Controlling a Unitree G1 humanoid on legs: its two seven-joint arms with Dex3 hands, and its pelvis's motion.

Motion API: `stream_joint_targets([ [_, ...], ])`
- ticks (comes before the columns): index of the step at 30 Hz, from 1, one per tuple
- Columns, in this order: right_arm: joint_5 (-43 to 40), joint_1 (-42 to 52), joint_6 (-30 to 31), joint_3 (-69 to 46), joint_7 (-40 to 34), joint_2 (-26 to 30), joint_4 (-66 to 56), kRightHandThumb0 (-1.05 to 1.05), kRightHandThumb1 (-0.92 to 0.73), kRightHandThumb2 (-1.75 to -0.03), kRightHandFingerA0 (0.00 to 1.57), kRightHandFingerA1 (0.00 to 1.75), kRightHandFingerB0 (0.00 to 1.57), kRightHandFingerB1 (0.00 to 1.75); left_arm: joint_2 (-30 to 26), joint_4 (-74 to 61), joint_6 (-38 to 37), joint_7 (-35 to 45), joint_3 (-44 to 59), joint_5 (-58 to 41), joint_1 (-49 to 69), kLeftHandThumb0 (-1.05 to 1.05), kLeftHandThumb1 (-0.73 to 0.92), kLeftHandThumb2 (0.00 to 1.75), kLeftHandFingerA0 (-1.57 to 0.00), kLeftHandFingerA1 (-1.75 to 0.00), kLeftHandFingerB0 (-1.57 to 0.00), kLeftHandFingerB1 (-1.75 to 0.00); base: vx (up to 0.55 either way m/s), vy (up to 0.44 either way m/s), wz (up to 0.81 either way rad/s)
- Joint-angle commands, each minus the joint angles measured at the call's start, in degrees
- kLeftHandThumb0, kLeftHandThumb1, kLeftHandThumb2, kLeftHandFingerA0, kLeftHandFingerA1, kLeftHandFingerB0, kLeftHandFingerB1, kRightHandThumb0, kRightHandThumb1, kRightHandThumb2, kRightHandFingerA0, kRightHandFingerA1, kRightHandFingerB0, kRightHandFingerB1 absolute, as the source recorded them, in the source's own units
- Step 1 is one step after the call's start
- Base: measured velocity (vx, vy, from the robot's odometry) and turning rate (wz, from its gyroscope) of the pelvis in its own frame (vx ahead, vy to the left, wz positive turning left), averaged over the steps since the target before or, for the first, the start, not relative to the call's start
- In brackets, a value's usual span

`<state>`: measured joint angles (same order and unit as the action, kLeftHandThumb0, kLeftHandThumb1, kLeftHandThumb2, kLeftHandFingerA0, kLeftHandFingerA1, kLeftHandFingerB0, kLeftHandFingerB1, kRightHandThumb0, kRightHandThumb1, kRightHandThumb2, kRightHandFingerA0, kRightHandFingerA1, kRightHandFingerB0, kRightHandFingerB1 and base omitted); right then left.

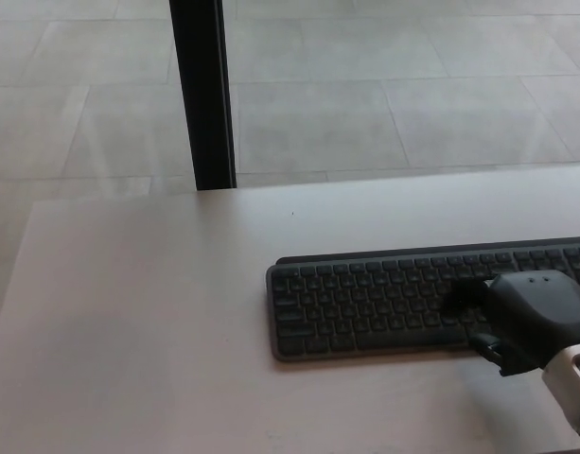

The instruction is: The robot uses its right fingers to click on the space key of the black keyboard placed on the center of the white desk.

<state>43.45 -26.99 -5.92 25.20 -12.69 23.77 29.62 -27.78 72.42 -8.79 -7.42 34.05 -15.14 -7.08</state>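
A black keyboard (365, 303) lies flat on the white desk (157, 312), running from the middle out past the right edge of the picture. My right hand (526, 317) comes in from the lower right and hovers over the keyboard's front right part. It is open and holds nothing. One finger (460, 295) curls down towards the keys, and the thumb sits lower, by the keyboard's front edge. The hand hides the keys under it, so I cannot tell whether the fingertip touches a key. My left hand does not show.
A black vertical post (202, 95) stands behind the desk's far edge at the left of centre. Grey floor tiles (394, 85) lie beyond. The desk's far edge runs across the picture just above the keyboard.
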Motion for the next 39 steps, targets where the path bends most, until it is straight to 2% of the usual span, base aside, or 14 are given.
stream_joint_targets([
  [1,1.22,-0.5,-1.86,0.35,-2.37,0.26,1.6,-0.25,-0.62,-0.66,0.92,1.6,0.73,0.57,-1.31,0.06,0.24,-0.02,0.48,-1.01,-0.06,-0.5,0.51,0.6,-0.95,-1.54,-0.78,-0.65,0.0,0.0,0.0],
  [5,1.02,-0.24,-1.78,0.3,-2.08,-0.11,1.34,-0.26,-0.63,-0.66,0.9,1.6,0.72,0.57,-1.34,0.16,0.0,-0.53,0.1,-0.44,-0.15,-0.52,0.51,0.59,-0.98,-1.52,-0.8,-0.65,0.0,0.0,0.0],
  [7,1.7,-0.09,-1.37,0.91,-0.9,0.25,0.65,-0.26,-0.65,-0.66,0.86,1.42,0.71,0.55,-1.37,0.05,0.37,0.21,0.54,-1.1,-0.39,-0.51,0.53,0.56,-1.02,-1.55,-0.82,-0.65,0.0,0.0,0.0],
  [11,1.61,0.03,-2.21,1.22,-2.64,-0.53,1.71,-0.26,-0.61,-0.67,0.87,1.58,0.72,0.59,-1.25,-0.02,0.31,0.24,1.06,-1.91,-0.7,-0.48,0.51,0.6,-0.96,-1.56,-0.79,-0.67,0.0,0.0,0.0],
  [13,1.02,0.51,-1.94,1.04,-2.08,-1.17,1.61,-0.22,-0.61,-0.66,0.9,1.64,0.71,0.59,-1.16,-0.13,-0.14,0.4,0.8,-1.67,-0.62,-0.48,0.52,0.59,-1.04,-1.56,-0.83,-0.69,0.0,0.0,0.0],
  [14,1.27,0.59,-1.66,1.19,-2.08,-1.4,1.64,-0.29,-0.46,-0.93,1.18,1.31,0.66,0.71,-1.23,-0.18,0.27,0.3,0.87,-1.83,-0.77,-0.48,0.53,0.56,-1.05,-1.57,-0.82,-0.66,0.0,0.0,0.0],
  [15,1.62,1.06,-1.55,1.48,-2.29,-1.62,1.49,-0.25,-0.61,-0.69,0.9,1.65,0.72,0.58,-1.3,-0.31,0.66,0.24,0.74,-1.79,-0.82,-0.49,0.53,0.61,-0.97,-1.6,-0.78,-0.64,0.0,0.0,0.0],
  [19,1.79,1.56,-1.54,1.64,-2.42,-1.86,1.25,-0.23,-0.59,-0.69,0.91,1.64,0.72,0.59,-1.22,-0.31,0.22,0.3,0.75,-1.96,-0.85,-0.47,0.53,0.56,-1.04,-1.57,-0.8,-0.65,0.0,0.0,0.0],
  [20,1.7,2.06,-0.96,1.65,-2.03,-2.19,0.82,-0.25,-0.6,-0.68,0.89,1.63,0.71,0.59,-1.34,-0.08,0.21,-0.25,0.15,-1.29,-0.86,-0.49,0.53,0.61,-0.97,-1.57,-0.78,-0.63,0.0,0.0,0.0],
  [27,1.61,2.94,-0.9,1.64,-1.81,-2.47,1.14,-0.28,-0.62,-0.65,0.84,1.6,0.7,0.58,-1.42,0.34,0.33,-0.5,0.46,-1.88,-1.35,-0.5,0.51,0.6,-0.94,-1.55,-0.78,-0.65,0.0,0.0,0.0],
  [30,2.14,2.57,-0.2,1.93,-1.49,-2.5,1.32,-0.27,-0.64,-0.64,0.82,1.59,0.71,0.57,-1.43,0.22,0.09,-0.39,0.03,-1.55,-1.39,-0.49,0.54,0.56,-1.07,-1.52,-0.83,-0.69,0.0,0.0,0.0],
  [33,2.27,2.34,-0.29,2.08,-1.65,-2.51,1.8,-0.26,-0.64,-0.64,0.83,1.6,0.7,0.57,-1.43,0.05,0.24,-0.33,0.08,-1.73,-1.44,-0.48,0.52,0.59,-0.98,-1.52,-0.79,-0.67,0.0,0.0,0.0],
  [38,2.12,1.97,0.4,2.1,-1.11,-3.13,2.31,-0.27,-0.65,-0.64,0.8,1.6,0.69,0.56,-1.34,-0.04,-0.32,-0.37,0.13,-1.79,-1.68,-0.48,0.54,0.56,-1.05,-1.51,-0.84,-0.68,0.0,0.0,0.0],
  [39,2.29,1.84,0.54,2.32,-0.73,-3.13,2.46,-0.27,-0.67,-0.64,0.8,1.59,0.68,0.56,-1.3,-0.27,-0.51,0.53,0.23,-2.0,-1.48,-0.48,0.52,0.6,-1.07,-1.58,-0.85,-0.71,0.0,0.0,0.0],
])
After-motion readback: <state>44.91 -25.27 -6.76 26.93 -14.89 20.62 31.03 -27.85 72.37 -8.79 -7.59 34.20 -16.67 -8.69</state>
